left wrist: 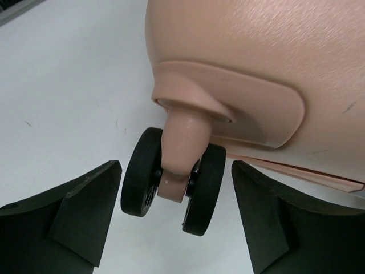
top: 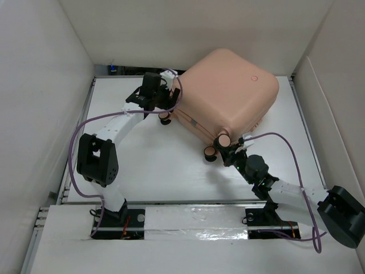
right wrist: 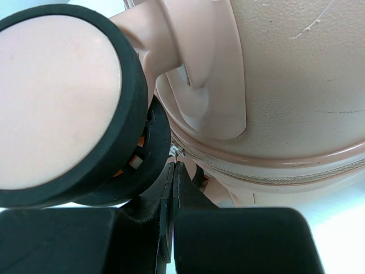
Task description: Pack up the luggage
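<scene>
The peach-pink luggage (top: 228, 91) lies closed and flat at the back right of the white table. My left gripper (top: 164, 109) is at its left corner. In the left wrist view it (left wrist: 177, 171) is open, with a black double caster wheel (left wrist: 140, 182) between the jaws and clear of both fingers. My right gripper (top: 229, 149) is at the near corner beside two pink-faced wheels (top: 222, 140). In the right wrist view it (right wrist: 173, 168) is shut on a small zipper pull (right wrist: 173, 152) at the zipper seam (right wrist: 274, 177), under a large wheel (right wrist: 57, 97).
White walls (top: 45, 74) enclose the table on the left, back and right. A metal rail (top: 188, 217) runs along the near edge by the arm bases. Purple cables (top: 285, 142) loop off both arms. Bare tabletop (top: 159, 165) lies between the arms.
</scene>
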Controlling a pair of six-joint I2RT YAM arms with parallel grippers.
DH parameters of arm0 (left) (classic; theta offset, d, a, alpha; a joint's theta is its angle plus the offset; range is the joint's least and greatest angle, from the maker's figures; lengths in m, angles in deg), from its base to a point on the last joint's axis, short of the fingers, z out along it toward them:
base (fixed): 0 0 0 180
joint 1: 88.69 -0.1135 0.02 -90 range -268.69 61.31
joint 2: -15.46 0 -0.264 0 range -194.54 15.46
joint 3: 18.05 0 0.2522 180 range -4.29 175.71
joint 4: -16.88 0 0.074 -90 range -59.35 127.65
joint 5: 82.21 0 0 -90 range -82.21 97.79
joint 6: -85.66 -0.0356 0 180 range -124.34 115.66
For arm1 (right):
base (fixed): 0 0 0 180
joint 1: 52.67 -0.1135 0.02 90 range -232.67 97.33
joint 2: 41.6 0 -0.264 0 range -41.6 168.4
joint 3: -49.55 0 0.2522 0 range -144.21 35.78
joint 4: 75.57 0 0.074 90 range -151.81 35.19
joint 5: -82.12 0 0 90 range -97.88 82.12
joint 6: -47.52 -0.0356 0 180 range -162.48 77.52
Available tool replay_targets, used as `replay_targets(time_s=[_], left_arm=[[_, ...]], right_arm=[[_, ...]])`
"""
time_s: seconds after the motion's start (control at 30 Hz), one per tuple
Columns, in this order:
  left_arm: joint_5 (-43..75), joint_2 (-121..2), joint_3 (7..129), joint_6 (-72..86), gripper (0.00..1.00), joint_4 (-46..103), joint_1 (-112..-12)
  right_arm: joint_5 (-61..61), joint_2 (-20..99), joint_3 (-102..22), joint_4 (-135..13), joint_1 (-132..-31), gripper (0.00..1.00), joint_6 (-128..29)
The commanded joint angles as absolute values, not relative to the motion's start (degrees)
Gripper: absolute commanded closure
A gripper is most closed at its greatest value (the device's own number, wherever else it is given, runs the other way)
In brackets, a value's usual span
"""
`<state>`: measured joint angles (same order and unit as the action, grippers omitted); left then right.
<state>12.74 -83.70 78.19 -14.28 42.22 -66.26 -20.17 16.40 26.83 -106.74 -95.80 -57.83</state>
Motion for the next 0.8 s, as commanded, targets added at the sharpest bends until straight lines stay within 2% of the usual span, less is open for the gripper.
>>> replay_targets(time_s=[0.0,0.03,0.1,0.17,0.23,0.27,0.37,0.6,0.77], left_arm=[[13.2,-81.7,82.1,-15.3,0.22,39.1,-65.9],[13.7,-82.9,82.5,-15.2,0.19,39.4,-65.9],[14.6,-84.7,83.8,-15.1,0.19,39.9,-65.9],[15.6,-85.6,84.4,-15.0,0.33,40.1,-65.9],[17.2,-86.5,84.5,-14.8,0.51,40.1,-65.9],[17.5,-86.6,84.5,-14.5,0.75,40.1,-65.9],[19.7,-86.5,83.7,-13.9,1.00,40.3,-65.9],[21.4,-84.0,76.6,-12.8,1.00,40.6,-65.4],[21.9,-80.6,72.6,-9.5,1.00,42.5,-58.3]], right_arm=[[-15.5,15.1,23.6,-110.9,-96.3,1.00,-58.0],[-15.4,15.2,23.5,-110.9,-96.3,1.00,-58.0],[-14.9,15.4,23.6,-110.9,-96.3,1.00,-58.1],[-14.9,15.6,23.5,-111.1,-96.3,1.00,-58.1],[-14.9,15.6,23.6,-111.3,-96.3,1.00,-58.1],[-14.9,15.5,23.6,-111.3,-96.3,1.00,-58.1],[-15.0,14.6,23.4,-111.1,-95.7,1.00,-58.3],[-13.9,12.3,22.3,-108.7,-93.5,1.00,-58.1],[-9.0,9.6,19.5,-103.9,-87.7,1.00,-58.0]])
